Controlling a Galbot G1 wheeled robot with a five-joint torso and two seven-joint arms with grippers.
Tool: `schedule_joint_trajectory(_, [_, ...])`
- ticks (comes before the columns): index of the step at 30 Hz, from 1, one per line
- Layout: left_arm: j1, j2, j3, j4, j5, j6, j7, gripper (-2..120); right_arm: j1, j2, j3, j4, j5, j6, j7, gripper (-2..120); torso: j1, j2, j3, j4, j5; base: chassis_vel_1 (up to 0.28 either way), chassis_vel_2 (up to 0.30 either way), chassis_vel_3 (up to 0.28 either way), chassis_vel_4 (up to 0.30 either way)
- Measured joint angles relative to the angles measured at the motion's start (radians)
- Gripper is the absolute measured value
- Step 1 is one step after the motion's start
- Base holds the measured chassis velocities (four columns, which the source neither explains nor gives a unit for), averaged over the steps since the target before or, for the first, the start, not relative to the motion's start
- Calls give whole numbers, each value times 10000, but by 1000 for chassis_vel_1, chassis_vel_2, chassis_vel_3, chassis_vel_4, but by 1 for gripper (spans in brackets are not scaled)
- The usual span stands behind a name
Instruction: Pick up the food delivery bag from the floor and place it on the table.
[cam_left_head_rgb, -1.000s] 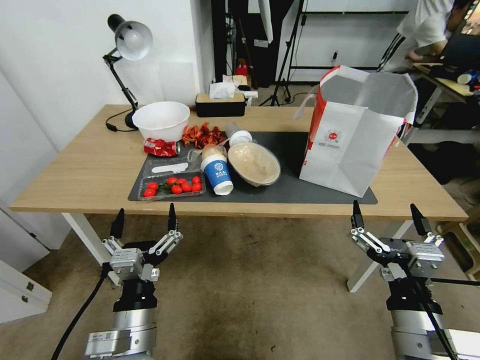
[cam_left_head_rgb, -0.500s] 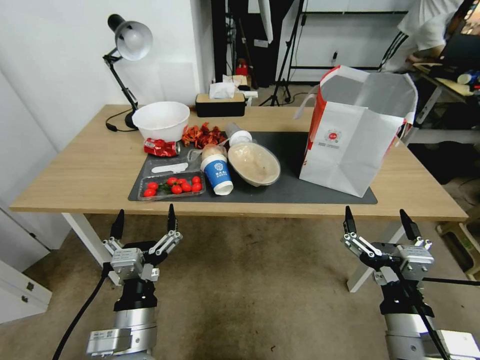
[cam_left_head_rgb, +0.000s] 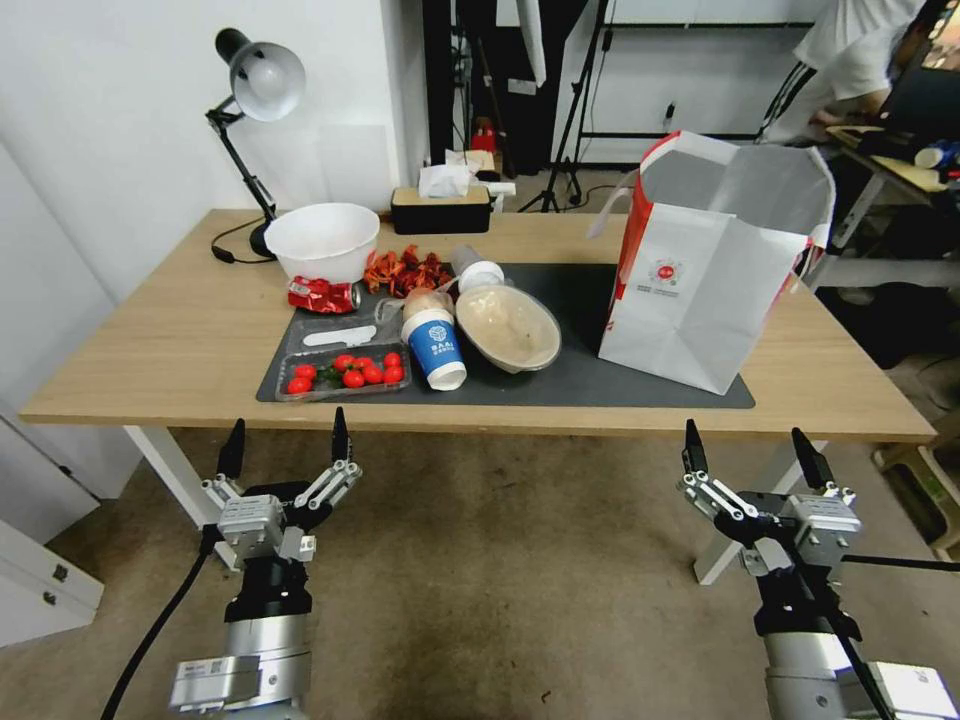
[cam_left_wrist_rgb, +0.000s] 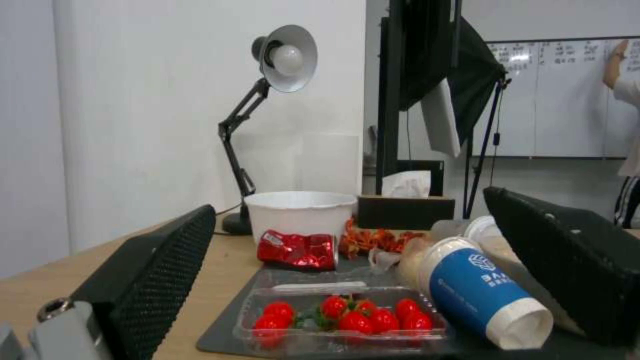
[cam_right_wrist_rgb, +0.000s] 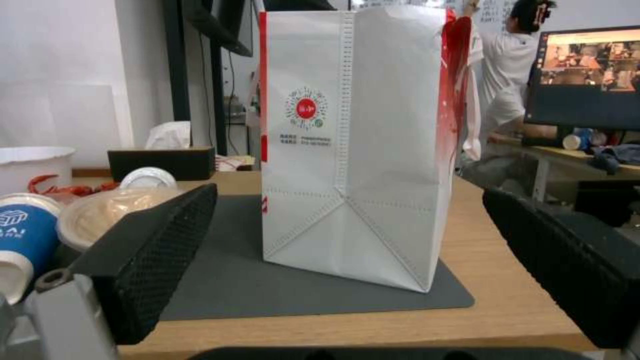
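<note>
Wooden table (cam_left_head_rgb: 180, 340) holds the upright food delivery bag (cam_left_head_rgb: 700, 290) on its dark mat (cam_left_head_rgb: 590, 380) — left gripper (cam_left_head_rgb: 285, 440) and right gripper (cam_left_head_rgb: 750, 450) hover below, fingers spread, empty.

arms: silver cylinder segments, black collars | left gripper (cam_left_head_rgb: 285, 440): slim black fingers, silver linkages, grey block base, black cable | right gripper (cam_left_head_rgb: 748, 450): same build | pads (cam_left_wrist_rgb: 157, 272): black, dimpled texture

Even, bright indoor light falls from above; shadows under the desk (cam_left_head_rgb: 180, 340) are soft. The head view bows straight lines toward its edges. Both wrist views look soft, with the near fingers (cam_left_wrist_rgb: 150, 280) blurred at 8 o'clock.
</note>
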Motion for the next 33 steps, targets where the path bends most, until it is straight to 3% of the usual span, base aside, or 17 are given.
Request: schedule_joint_trajectory(33, [0, 0, 0, -13, 0, 6, 1, 100, 3, 0, 6, 4, -10, 1, 10, 100, 0, 0, 0, 0, 0, 0, 0, 0, 0])
